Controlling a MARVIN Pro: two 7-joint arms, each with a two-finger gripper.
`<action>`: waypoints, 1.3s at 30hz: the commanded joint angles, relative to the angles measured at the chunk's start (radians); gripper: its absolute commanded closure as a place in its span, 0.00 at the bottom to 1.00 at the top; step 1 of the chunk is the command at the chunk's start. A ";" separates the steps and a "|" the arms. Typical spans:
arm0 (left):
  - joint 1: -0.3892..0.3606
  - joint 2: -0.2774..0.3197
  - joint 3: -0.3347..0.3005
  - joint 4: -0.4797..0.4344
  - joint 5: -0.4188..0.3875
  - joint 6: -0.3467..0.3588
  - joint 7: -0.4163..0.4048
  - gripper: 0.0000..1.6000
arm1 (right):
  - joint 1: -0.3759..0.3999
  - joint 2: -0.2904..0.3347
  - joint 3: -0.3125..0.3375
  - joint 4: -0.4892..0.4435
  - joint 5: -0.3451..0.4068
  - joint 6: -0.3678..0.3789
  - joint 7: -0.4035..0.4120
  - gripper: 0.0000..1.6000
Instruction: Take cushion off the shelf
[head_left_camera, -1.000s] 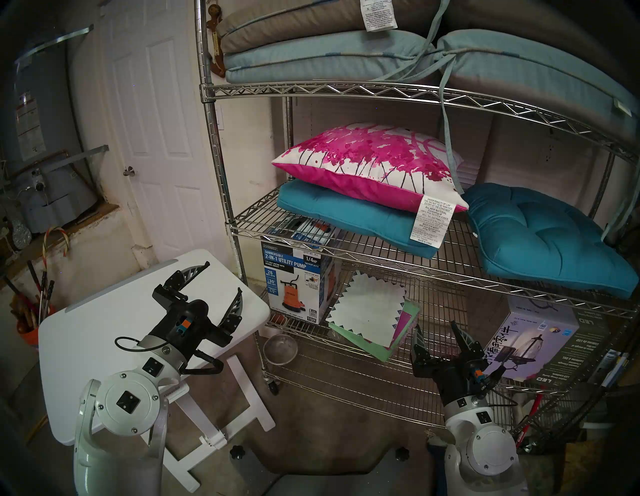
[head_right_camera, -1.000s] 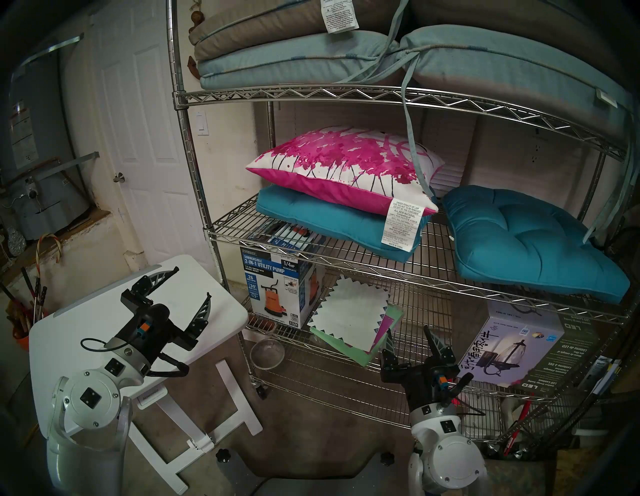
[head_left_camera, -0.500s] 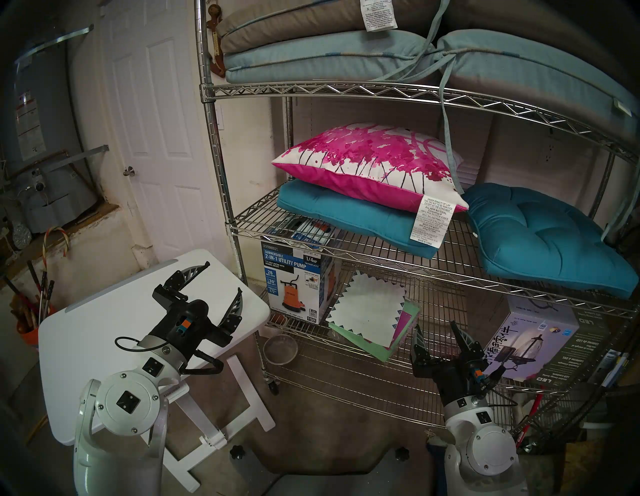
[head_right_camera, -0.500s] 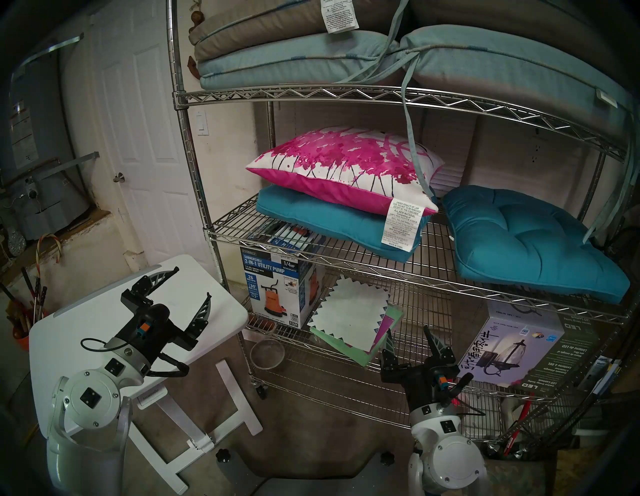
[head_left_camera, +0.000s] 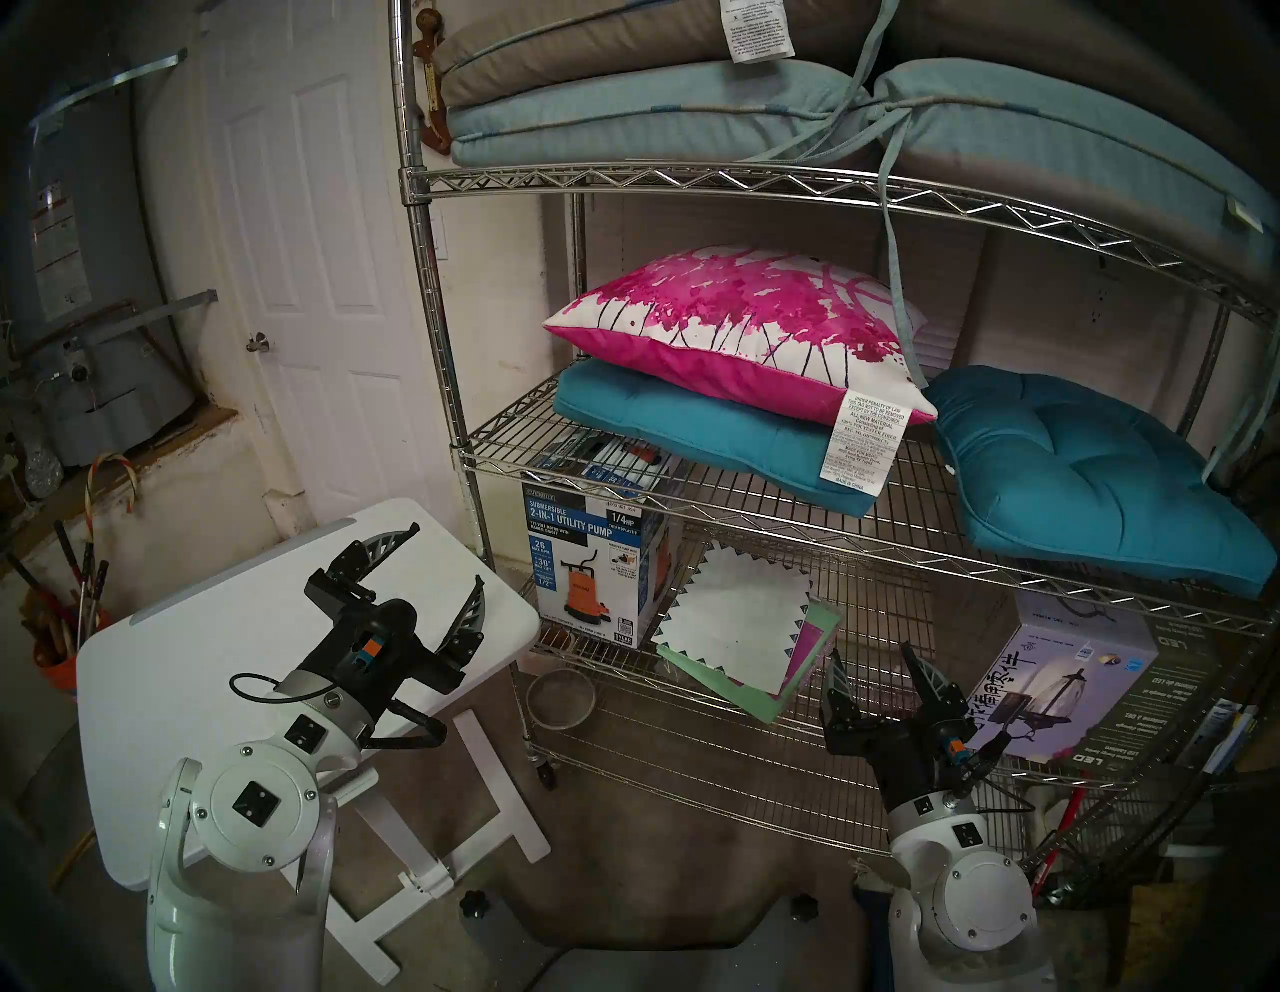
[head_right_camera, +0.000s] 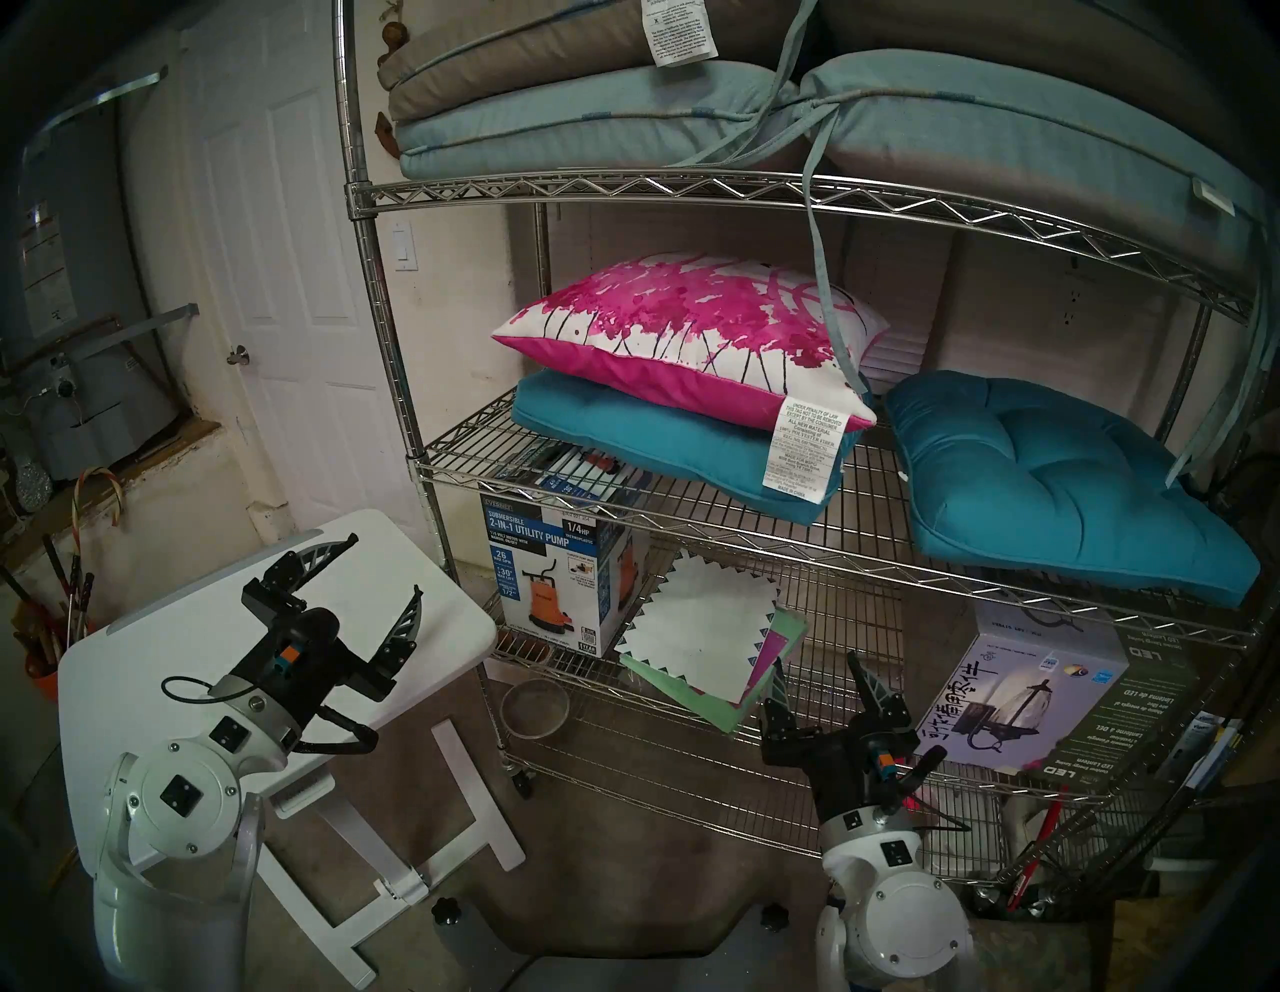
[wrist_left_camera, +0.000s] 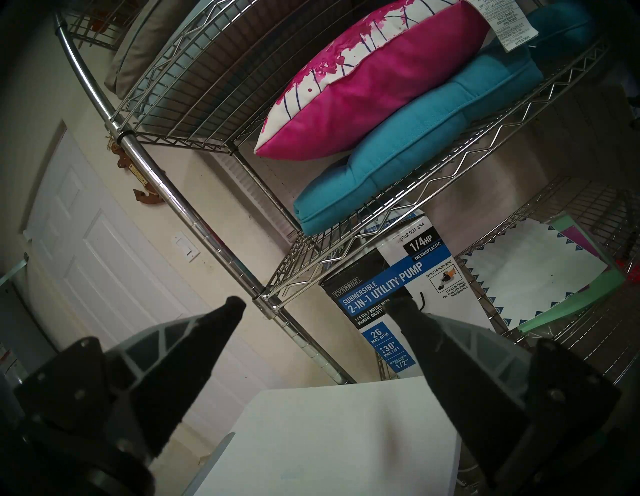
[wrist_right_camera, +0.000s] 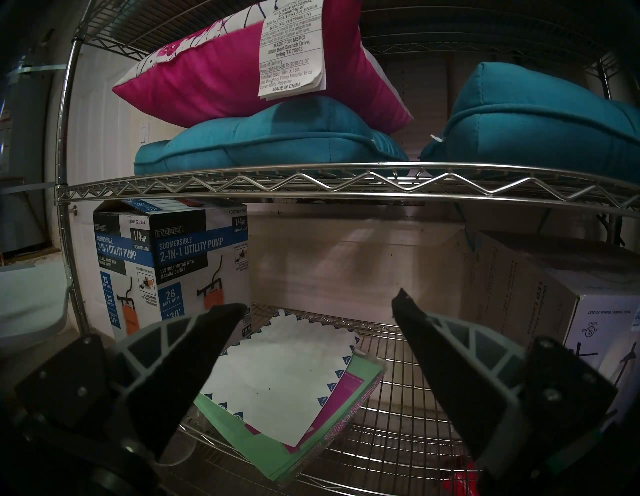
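cushion (head_left_camera: 741, 325) atop seat pad (head_left_camera: 699, 436), on shelf (head_left_camera: 831, 530)

1. The shelf (head_left_camera: 762, 181) is bright chrome wire, glossy, with shiny posts.
2. The cushion (head_left_camera: 741, 312) is smooth woven cloth, matt; its label (head_left_camera: 859, 443) looks like thin papery fabric.
3. The teal seat cushions (head_left_camera: 1094, 471) are matt cloth, tufted and piped.
4. The utility pump box (head_left_camera: 589, 554) is printed cardboard with a slight sheen.
5. The small table (head_left_camera: 208, 665) has a smooth white top.
6. The envelope (head_left_camera: 734, 623) is matt white paper.
7. The left gripper (head_left_camera: 447, 554) and right gripper (head_left_camera: 869, 658) have matt black and grey plastic fingers.
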 joint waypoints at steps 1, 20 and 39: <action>0.050 0.061 -0.100 -0.019 0.000 -0.067 -0.019 0.00 | 0.002 0.000 -0.001 -0.019 0.000 -0.004 0.000 0.00; 0.109 0.174 -0.250 -0.140 0.288 -0.202 -0.030 0.00 | 0.002 0.000 -0.001 -0.019 0.000 -0.004 0.000 0.00; -0.129 0.372 -0.194 -0.079 0.333 -0.125 -0.037 0.00 | 0.003 0.000 -0.001 -0.017 0.001 -0.005 0.000 0.00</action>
